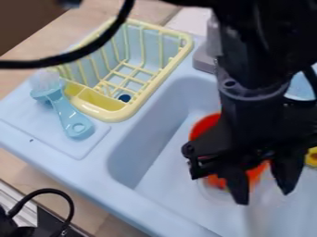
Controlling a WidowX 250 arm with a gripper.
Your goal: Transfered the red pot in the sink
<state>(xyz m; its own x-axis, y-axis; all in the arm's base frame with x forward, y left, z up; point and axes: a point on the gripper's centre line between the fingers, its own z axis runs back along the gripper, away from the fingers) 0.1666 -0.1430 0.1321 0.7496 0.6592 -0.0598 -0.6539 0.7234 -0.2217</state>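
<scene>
Well, in the camera view the red pot [205, 124] sits in the sink [145, 143] toward 4 o'clock, partly hidden by the gripper [265, 195] — its 2 fingers spread open over it. The yellow dish rack [139, 102] stands at 11 o'clock, the blue brush [64, 111] at 9 o'clock.

No text, label, number or sign could be read on anything.
</scene>
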